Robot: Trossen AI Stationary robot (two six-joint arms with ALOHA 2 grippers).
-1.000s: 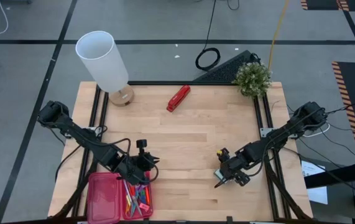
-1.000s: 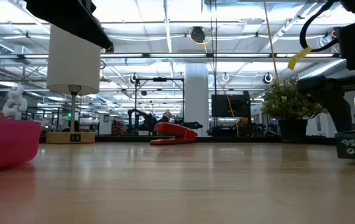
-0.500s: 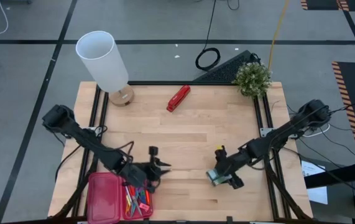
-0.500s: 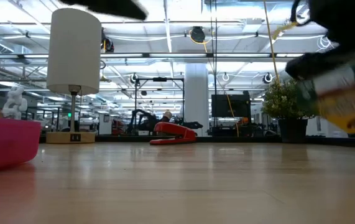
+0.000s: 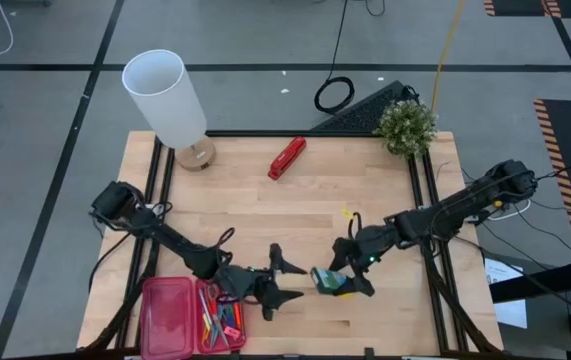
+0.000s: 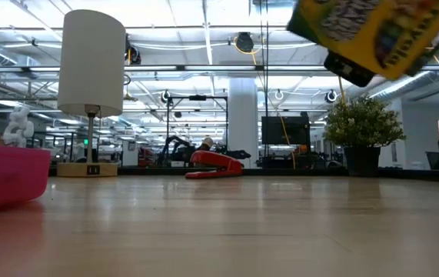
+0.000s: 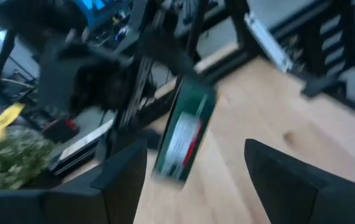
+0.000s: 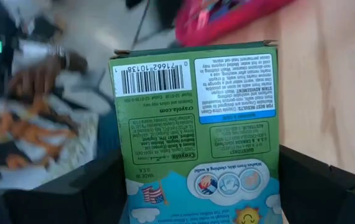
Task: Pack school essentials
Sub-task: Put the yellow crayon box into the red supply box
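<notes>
The right gripper grips the crayon box (green back showing) above the desk. The left gripper faces it, fingers spread.

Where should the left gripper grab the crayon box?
Probably by the free end of the crayon box, closing on its two flat faces. The right gripper holds the far end in the air, and the open left gripper already faces the near end.

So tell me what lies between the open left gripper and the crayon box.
Nothing: in the high view only bare table separates the left gripper from the crayon box held by the right gripper.
</notes>
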